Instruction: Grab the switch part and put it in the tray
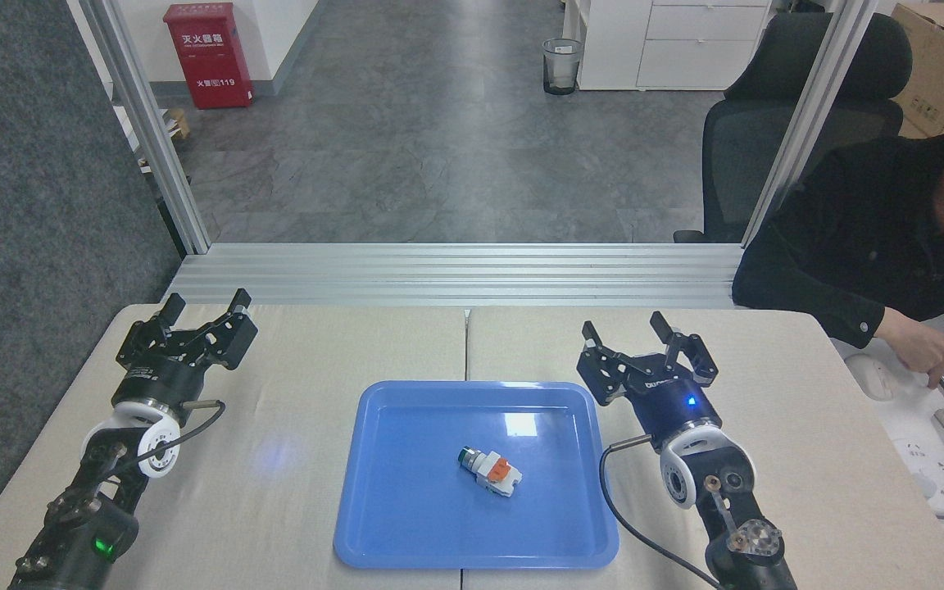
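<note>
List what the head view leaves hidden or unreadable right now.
- Switch part in the tray: its underside and any markings are too small to read.
- Left gripper: its finger pads face away.
- Right gripper: its arm is cut off by the bottom edge.
- Person: cut off by the right edge.

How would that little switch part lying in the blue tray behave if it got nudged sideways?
The switch part lies on its side, so its round head may let it pivot or roll a little, though the blocky white body should stop it. The tray looks glossy, so it would likely slide easily. It seems rigid.
</note>
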Controlling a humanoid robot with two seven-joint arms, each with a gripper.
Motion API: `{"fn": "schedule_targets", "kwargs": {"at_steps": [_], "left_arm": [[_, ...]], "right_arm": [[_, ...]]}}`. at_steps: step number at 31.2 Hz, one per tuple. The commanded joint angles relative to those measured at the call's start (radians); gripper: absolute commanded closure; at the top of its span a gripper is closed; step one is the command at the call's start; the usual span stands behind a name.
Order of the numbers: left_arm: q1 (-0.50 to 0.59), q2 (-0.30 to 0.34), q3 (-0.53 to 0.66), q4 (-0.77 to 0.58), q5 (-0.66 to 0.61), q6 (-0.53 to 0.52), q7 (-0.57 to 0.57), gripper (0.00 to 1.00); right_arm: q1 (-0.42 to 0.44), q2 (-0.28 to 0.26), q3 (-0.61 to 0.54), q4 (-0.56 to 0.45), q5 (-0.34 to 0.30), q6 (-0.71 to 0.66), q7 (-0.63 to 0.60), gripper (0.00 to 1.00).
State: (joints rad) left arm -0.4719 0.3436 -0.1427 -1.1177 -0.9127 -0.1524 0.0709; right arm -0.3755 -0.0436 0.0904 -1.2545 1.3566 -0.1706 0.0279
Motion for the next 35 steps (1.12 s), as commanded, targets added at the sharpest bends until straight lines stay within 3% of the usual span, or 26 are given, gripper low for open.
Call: {"fn": "schedule_targets", "kwargs": {"at_steps": [1, 13, 24, 35], "left_arm": [[-0.001, 0.0, 0.0, 0.001, 0.0, 0.001, 0.0, 0.0], [0.001, 0.0, 0.0, -0.001, 0.0, 0.001, 0.0, 0.0], [-0.001, 0.0, 0.0, -0.001, 0.0, 0.001, 0.0, 0.0], [-0.001, 0.0, 0.0, -0.001, 0.0, 0.001, 0.0, 0.0]], "right_arm": [[-0.013, -0.104, -0.124, 0.03, -0.024, 0.03, 0.009, 0.0], [-0.026, -0.137, -0.138, 0.029, -0.024, 0.031, 0.073, 0.0], [-0.025, -0.137, -0.172, 0.004, -0.031, 0.023, 0.142, 0.0], [-0.017, -0.137, -0.176, -0.009, -0.059, 0.019, 0.133, 0.0]]}}
